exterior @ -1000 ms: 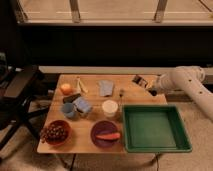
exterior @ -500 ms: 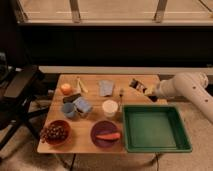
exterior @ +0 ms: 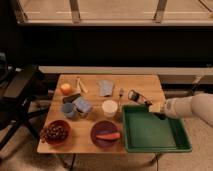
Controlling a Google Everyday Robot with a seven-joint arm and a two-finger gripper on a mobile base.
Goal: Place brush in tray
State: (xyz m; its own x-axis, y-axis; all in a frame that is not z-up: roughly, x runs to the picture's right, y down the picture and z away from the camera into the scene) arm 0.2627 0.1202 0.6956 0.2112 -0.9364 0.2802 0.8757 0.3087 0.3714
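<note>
A: Any lettering or brand marks to read on that wooden tabletop (exterior: 145, 85)?

B: None legible. From the left: a dark red bowl of grapes (exterior: 55, 131), an orange fruit (exterior: 65, 88), a grey-blue mug (exterior: 69, 109) next to a blue folded cloth (exterior: 83, 105), a pale blue cloth (exterior: 105, 88) further back, a white cup (exterior: 109, 107), and a round purple plate (exterior: 106, 133) carrying an orange carrot-like piece (exterior: 108, 135).

A: And a second ago?

B: The white arm (exterior: 192, 108) stood further back, at the tabletop's far right corner. It has since swung forward, and now it reaches in from the right edge.

A: Where's the gripper?

B: The gripper (exterior: 155, 109) sits over the back edge of the large rectangular green plastic tray (exterior: 155, 146), forearm nearly level, pointing left.

A: The jaws?

B: Pinched narrow on the slim black brush (exterior: 137, 96), which slants up and left from them, its head over the tabletop just behind the tray, beside a small silver fork (exterior: 120, 93).
</note>
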